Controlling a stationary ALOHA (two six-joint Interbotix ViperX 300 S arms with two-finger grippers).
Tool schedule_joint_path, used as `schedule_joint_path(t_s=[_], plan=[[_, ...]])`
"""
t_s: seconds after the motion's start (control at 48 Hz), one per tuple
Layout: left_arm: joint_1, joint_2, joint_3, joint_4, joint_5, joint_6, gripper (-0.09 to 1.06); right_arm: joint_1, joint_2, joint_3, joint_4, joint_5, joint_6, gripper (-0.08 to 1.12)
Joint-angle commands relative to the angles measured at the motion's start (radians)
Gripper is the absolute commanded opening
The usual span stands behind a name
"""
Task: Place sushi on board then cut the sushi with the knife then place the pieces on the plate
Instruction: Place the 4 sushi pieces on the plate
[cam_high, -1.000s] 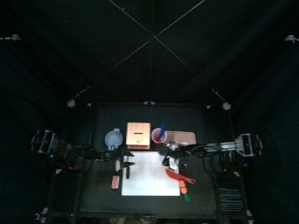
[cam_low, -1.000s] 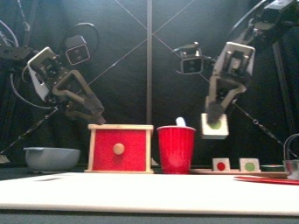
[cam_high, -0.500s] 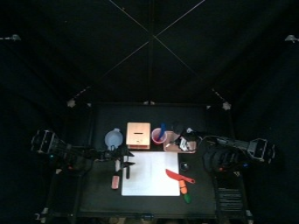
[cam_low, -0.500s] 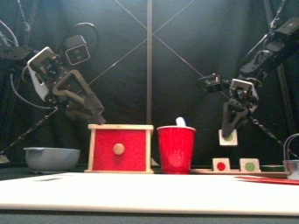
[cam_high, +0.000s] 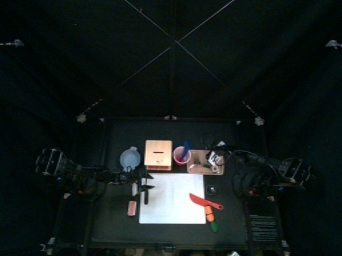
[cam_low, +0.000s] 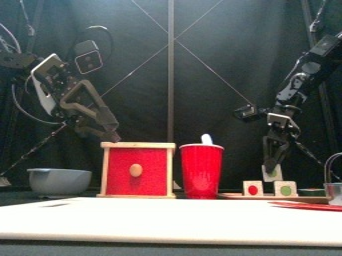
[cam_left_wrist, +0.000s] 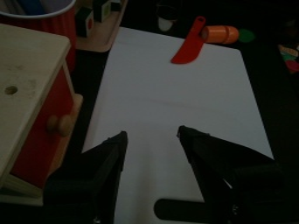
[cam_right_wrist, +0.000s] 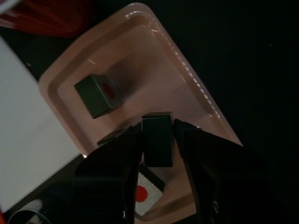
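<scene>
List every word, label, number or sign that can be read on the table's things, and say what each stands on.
None can be read.
The white cutting board, the wooden box, the red cup, the pink tray, the blue-grey bowl and the red toy knife bear no print.
The red-centred sushi piece and the green-centred sushi piece show plain colour only, no letters.

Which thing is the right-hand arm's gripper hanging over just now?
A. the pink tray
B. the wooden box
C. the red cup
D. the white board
A: the right wrist view shows the right gripper above the pink tray, shut on a sushi piece.
</scene>
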Motion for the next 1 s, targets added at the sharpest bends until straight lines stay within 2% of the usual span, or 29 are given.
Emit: schedule_joint_path(t_s=[0.021, 0.25, 0.5, 0.75, 1.0], plan=[[-0.002, -0.008, -0.012, 0.000, -0.005, 0.002, 0.86, -0.017, 0.012, -0.012, -0.002, -0.017, -0.003, 0.79], [0.000, -0.012, -0.008, 0.002, -0.003, 0.000, 0.86, -0.015, 0.031, -0.018, -0.009, -0.035, -0.005, 0.90], [-0.011, -0.012, -0.008, -0.002, -0.003, -0.008, 0.86, 0.035, 0.006, -0.049, -0.015, -0.035, -0.003, 0.90], [-0.044, -0.014, -0.020, -0.046, -0.002, -0.005, 0.86, 0.146, 0.006, -0.107, -0.017, -0.063, -0.005, 0.90], [-0.046, -0.012, -0.014, -0.046, 0.021, -0.002, 0.86, 0.163, 0.011, -0.173, -0.040, -0.097, -0.006, 0.90]])
